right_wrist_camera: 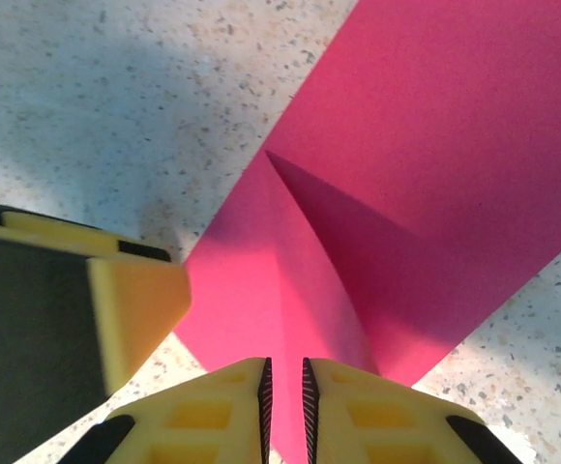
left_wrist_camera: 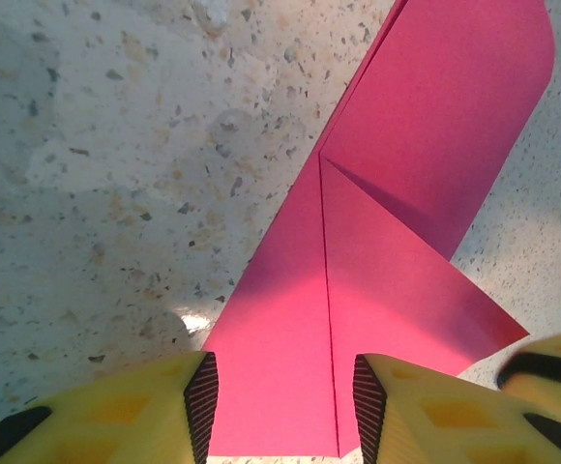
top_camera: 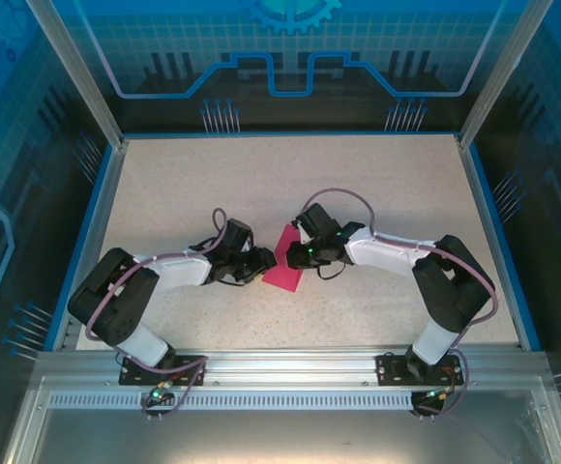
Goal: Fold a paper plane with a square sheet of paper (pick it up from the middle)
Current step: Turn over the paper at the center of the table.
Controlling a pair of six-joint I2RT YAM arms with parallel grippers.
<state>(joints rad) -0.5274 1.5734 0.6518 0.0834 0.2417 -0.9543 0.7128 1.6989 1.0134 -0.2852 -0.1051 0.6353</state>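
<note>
The pink paper [left_wrist_camera: 397,193] lies near the middle of the table [top_camera: 387,193], between the two wrists. It is thin, matte magenta, and already creased. The left wrist view shows a straight centre line with a triangular flap folded over on one side and a longer panel with a rounded corner beyond it. The left gripper [left_wrist_camera: 285,365] is released. Its yellow plastic fingers [left_wrist_camera: 135,406], faced with black ribbed pads, stand apart on either side of the paper's near end. The right gripper [right_wrist_camera: 285,365] is drawn almost together, with only a thin slit between its ribbed pads and pink showing in that slit. A raised, shadowed fold runs down toward it, but I cannot tell whether the pads actually pinch it. The tabletop is a pale beige, stone-like surface flecked with dark and tan specks, edged by a blue border [top_camera: 95,232]. A ribbed aluminium rail [top_camera: 280,365] crosses the near edge, carrying both arm bases. Clear panels [top_camera: 290,58] printed with blue circuit-style lines enclose the cell.
</note>
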